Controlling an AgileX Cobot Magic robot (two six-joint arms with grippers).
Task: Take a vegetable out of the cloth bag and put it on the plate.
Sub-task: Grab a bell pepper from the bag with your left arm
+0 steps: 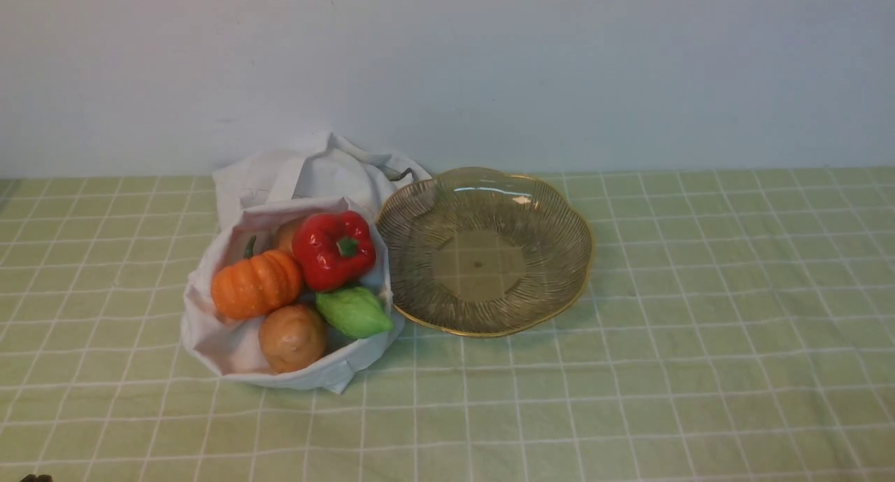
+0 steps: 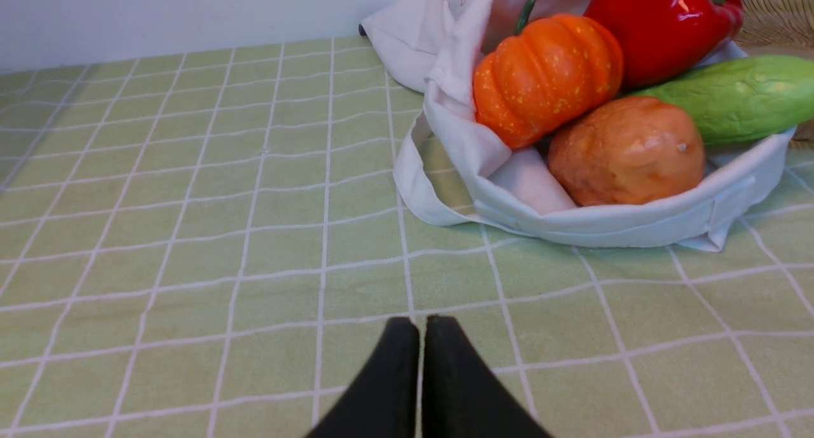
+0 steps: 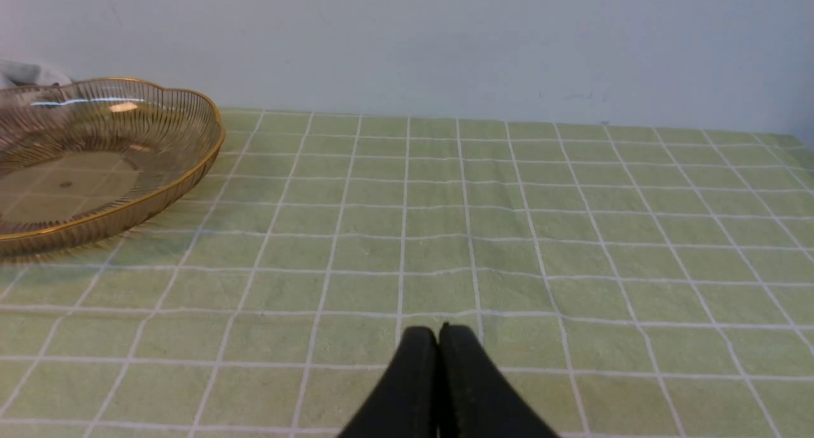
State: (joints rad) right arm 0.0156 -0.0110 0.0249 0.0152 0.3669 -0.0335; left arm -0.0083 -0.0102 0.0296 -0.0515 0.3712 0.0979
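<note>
pepper (image 1: 332, 250) in cloth bag (image 1: 210, 335), pumpkin (image 1: 255, 285) left of it, gourd (image 1: 353, 312) before it, plate (image 1: 545, 258) right of cloth bag

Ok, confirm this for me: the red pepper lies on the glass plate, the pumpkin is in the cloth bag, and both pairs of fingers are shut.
One error: the red pepper lies in the cloth bag beside the pumpkin, not on the plate, which holds nothing, as the front view shows. The left fingers and right fingers are indeed shut.
</note>
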